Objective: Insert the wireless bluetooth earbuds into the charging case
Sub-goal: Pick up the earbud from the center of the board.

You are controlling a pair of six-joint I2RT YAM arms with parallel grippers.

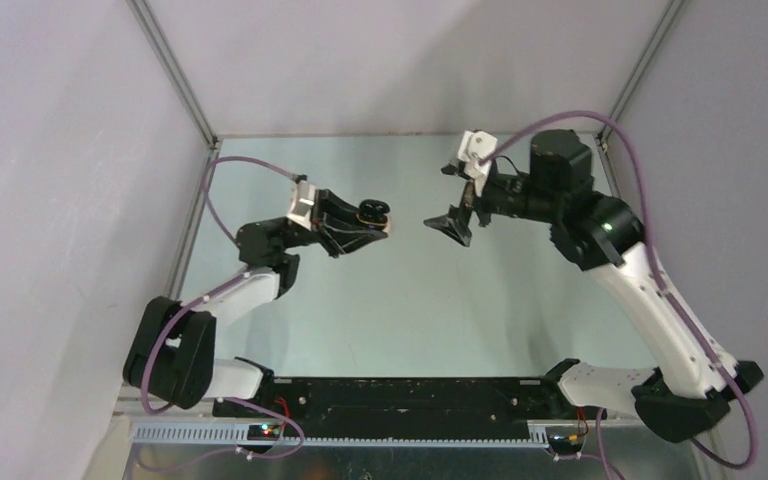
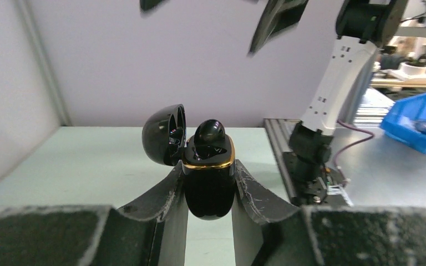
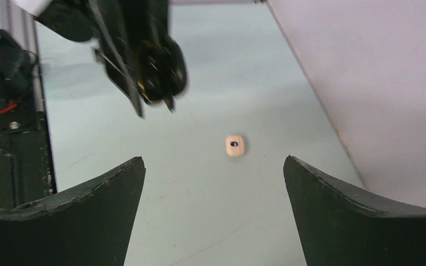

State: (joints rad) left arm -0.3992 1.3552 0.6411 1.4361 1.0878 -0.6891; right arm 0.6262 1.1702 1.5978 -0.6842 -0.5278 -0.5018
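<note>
My left gripper (image 1: 368, 222) is shut on the black charging case (image 2: 208, 183), which has a gold rim, and holds it upright above the table. The case's lid (image 2: 163, 134) is swung open to the left. One black earbud (image 2: 209, 132) stands in the case's mouth. In the left wrist view the gripper (image 2: 206, 166) clamps the case by its sides. My right gripper (image 1: 450, 197) is open and empty, in the air to the right of the case. In the right wrist view it (image 3: 212, 159) faces a small pale beige case (image 3: 234, 145) lying on the table. The other earbuds are out of view.
Grey walls close in the table at the left, back and right (image 3: 366, 83). A black rail (image 1: 390, 395) runs along the near edge between the arm bases. A blue bin (image 2: 421, 119) stands off the table beyond the right arm's base (image 2: 310, 149).
</note>
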